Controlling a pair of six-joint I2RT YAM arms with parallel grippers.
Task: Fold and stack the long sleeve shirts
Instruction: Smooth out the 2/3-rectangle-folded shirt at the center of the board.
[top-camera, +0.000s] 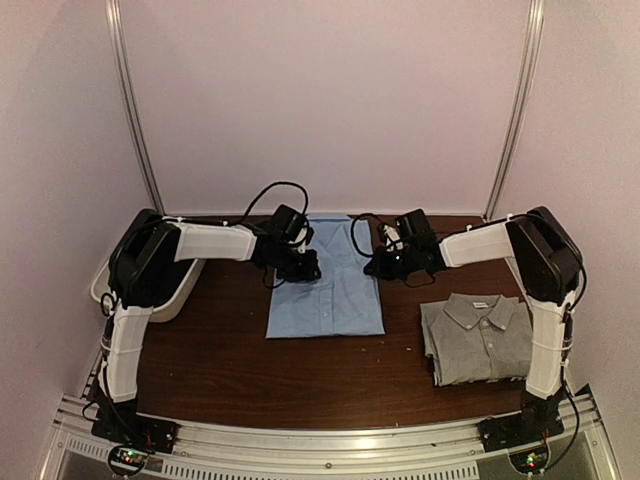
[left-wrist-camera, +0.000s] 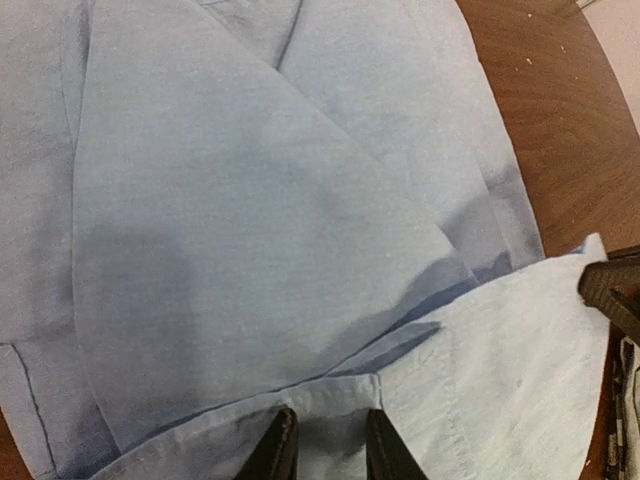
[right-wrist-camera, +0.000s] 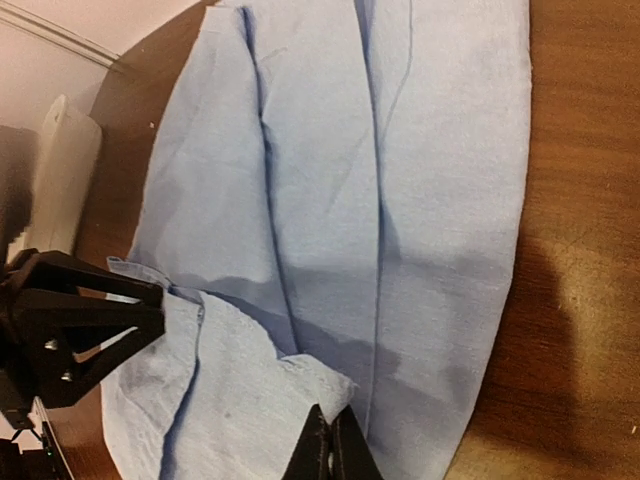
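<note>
Holding a raised flap of the light blue shirt (top-camera: 325, 300) between both tools, I had the garment lying flat on the table (top-camera: 230, 370), to the left of the folded grey shirt (top-camera: 478, 340) and well apart from it. My left gripper (left-wrist-camera: 330, 448) was narrowed on the flap's stitched edge, with cloth filling the gap between its fingers. My right gripper (right-wrist-camera: 331, 445) was pressed together on the flap's other corner. Both tools worked farther back on the table than the grey shirt. I judged the blue cloth light, thin and limp: it would sag between two holds, crease readily and slide over itself. Seamed edges and corners offered the firmest hold, taken at two matched points so that the fold line ran straight. The grey shirt looked thicker and less prone to slipping.
</note>
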